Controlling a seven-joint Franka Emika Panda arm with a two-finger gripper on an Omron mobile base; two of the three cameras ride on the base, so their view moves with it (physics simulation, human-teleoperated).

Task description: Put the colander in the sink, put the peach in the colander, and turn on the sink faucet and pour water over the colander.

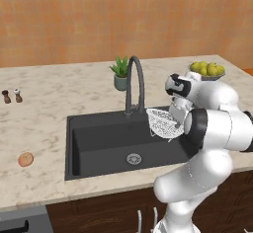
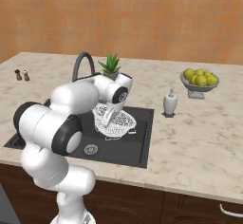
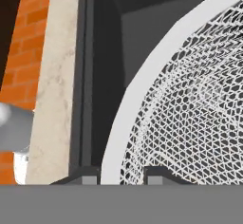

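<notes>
- Your two-finger gripper (image 3: 122, 174) clamps the rim of the white round mesh colander (image 2: 115, 121), tilted above the dark charcoal sink (image 1: 99, 145).
- Level it, lower it near the drain, then release.

The white arm (image 2: 71, 109) rose from the lower left of the right base view, bent forward and down at centre frame; gripper (image 3: 121, 174) fingertips (image 3: 85, 174) stood closed either side of a thin white rim.
</notes>
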